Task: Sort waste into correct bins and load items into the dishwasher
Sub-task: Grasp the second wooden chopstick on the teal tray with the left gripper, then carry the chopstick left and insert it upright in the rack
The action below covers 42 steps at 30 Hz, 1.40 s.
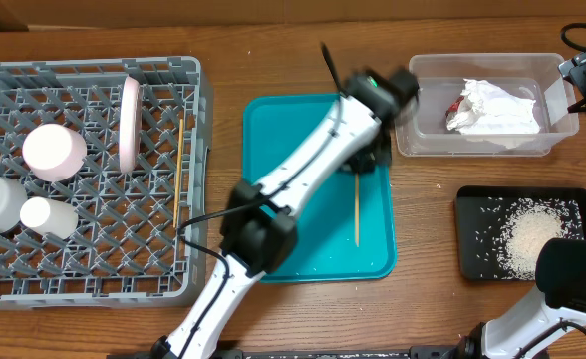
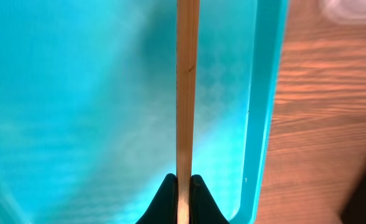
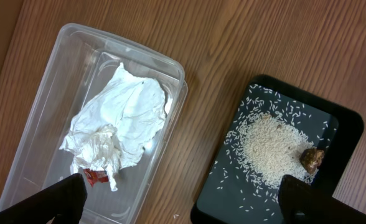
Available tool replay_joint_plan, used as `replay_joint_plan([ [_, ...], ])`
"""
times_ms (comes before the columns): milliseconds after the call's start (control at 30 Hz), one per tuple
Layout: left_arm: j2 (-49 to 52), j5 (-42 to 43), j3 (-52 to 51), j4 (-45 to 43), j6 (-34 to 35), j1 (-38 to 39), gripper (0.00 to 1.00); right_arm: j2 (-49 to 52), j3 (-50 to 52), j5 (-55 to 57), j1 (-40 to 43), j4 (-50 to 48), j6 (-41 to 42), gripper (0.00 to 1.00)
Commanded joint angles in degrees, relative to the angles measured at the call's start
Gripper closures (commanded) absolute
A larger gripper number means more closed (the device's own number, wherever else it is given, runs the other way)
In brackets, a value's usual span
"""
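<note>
Above teal tray [image 1: 278, 130], L gripper [image 2: 183, 182] clamped on chopstick [image 2: 187, 93] partway along; grip may let it pivot/slip during lift. R gripper [image 3: 183, 202] jaws apart.

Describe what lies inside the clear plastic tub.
A crumpled white napkin fills most of the clear tub. A red wrapper peeks out at its edge; the napkin covers the rest of it, and anything else beneath cannot be seen.
</note>
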<state>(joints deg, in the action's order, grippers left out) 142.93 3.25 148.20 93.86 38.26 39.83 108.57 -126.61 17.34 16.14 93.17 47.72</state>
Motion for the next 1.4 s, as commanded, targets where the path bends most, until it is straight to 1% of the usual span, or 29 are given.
replay_joint_plan([
  [0,-2.3,-0.5,9.6,3.0,-14.7,-5.4,0.96,-0.9,-0.5,0.6,0.2,0.0,-0.2,0.00],
  [33,-3.4,0.7,10.4,3.0,-19.3,-6.8,0.96,-0.9,-0.5,0.6,0.2,0.0,-0.2,0.00],
  [67,-4.8,0.6,10.9,3.0,-21.7,-8.3,0.96,-0.9,-0.5,0.6,0.2,0.0,-0.2,0.00],
  [200,-10.8,-3.7,10.8,3.0,-22.6,-15.0,0.96,-0.9,-0.5,0.6,0.2,0.0,-0.2,0.00],
  [333,-16.6,-3.0,9.4,3.0,-25.4,-22.3,0.96,-0.9,-0.5,0.6,0.2,0.0,-0.2,0.00],
  [433,-22.2,-3.0,3.5,3.0,-28.1,-27.8,0.96,-0.9,-0.5,0.6,0.2,0.0,-0.2,0.00],
  [567,-29.5,-3.0,-9.3,3.0,-28.9,-34.0,0.96,-0.9,-0.5,0.6,0.2,0.0,-0.2,0.00],
  [633,-31.5,-2.3,-15.1,3.0,-31.0,-36.0,0.96,-0.9,-0.5,0.6,0.2,0.0,-0.2,0.00],
  [733,-31.9,-1.6,-21.7,2.3,-35.8,-36.9,0.96,-0.9,-0.5,0.6,0.2,0.0,-0.2,0.00],
  [800,-31.8,-1.8,-26.2,0.0,-38.2,-36.7,0.96,-0.9,-0.5,0.6,0.2,0.0,-0.2,0.00],
  [833,-31.7,-2.2,-28.3,-1.4,-38.4,-36.5,0.96,-0.9,-0.5,0.6,0.2,0.0,-0.2,0.00],
  [933,-31.7,-7.3,-34.6,-7.2,-35.3,-36.5,0.96,-0.9,-0.5,0.6,0.2,0.0,-0.2,0.00],
  [1067,-31.7,-15.3,-38.7,-11.3,-35.3,-37.7,0.96,-0.9,-0.5,0.6,0.2,0.0,-0.2,0.00],
  [1200,-31.7,-14.7,-39.8,-13.1,-35.7,-39.1,0.96,-0.9,-0.5,0.6,0.2,0.0,-0.2,0.00],
  [1367,-31.7,-10.4,-41.9,-17.4,-39.3,-39.6,0.96,-0.9,-0.5,0.6,0.2,0.0,-0.2,0.00],
])
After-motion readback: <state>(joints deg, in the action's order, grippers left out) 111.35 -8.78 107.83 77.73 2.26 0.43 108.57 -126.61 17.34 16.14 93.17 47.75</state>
